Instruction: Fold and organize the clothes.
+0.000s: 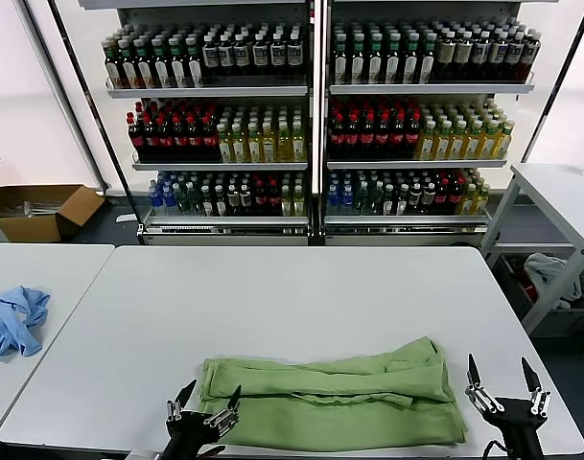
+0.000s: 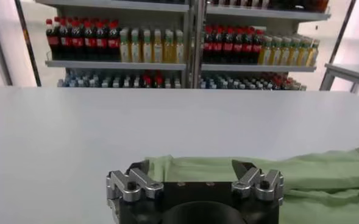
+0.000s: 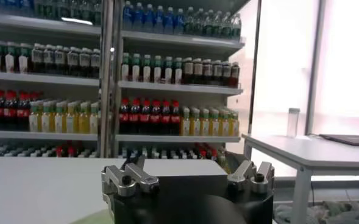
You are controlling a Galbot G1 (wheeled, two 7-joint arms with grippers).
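The light green shirt (image 1: 335, 398) lies folded into a long flat band across the near part of the white table (image 1: 301, 287). Its collar, buttons and printed graphic are hidden. My left gripper (image 1: 204, 401) is open and empty at the shirt's left end, by the table's front edge. In the left wrist view the gripper (image 2: 192, 168) has the green fabric (image 2: 301, 176) just beyond its fingertips. My right gripper (image 1: 503, 377) is open and empty, just right of the shirt's right end. In the right wrist view this gripper (image 3: 186, 165) faces the shelves.
A light blue garment (image 1: 13, 321) lies on a second table at the left. Shelves of bottles (image 1: 311, 115) stand behind the table. A cardboard box (image 1: 42, 211) sits on the floor at the far left. Another table (image 1: 560, 201) stands at the right.
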